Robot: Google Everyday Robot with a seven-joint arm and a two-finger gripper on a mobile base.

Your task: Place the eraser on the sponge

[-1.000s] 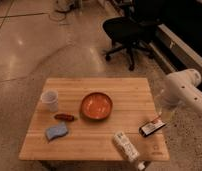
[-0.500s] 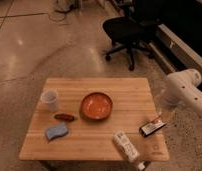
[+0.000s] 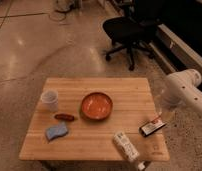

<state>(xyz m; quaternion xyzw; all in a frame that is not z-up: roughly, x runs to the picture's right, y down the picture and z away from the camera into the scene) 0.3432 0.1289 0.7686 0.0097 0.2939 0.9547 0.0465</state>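
The eraser [image 3: 153, 126], a flat black block with a white face and a red strip, lies near the right front corner of the wooden table [image 3: 109, 87]. The light blue sponge [image 3: 56, 131] rests on the left front part of the table, far from the eraser. My white arm [image 3: 186, 90] reaches in from the right. Its gripper [image 3: 164, 111] hangs by the table's right edge, just above and to the right of the eraser, and holds nothing that I can make out.
An orange bowl [image 3: 97, 106] sits mid-table. A clear cup [image 3: 50, 100] and a small dark red oblong thing [image 3: 64, 117] are at the left. A white printed carton [image 3: 126, 146] lies at the front edge. A black office chair [image 3: 126, 30] stands behind the table.
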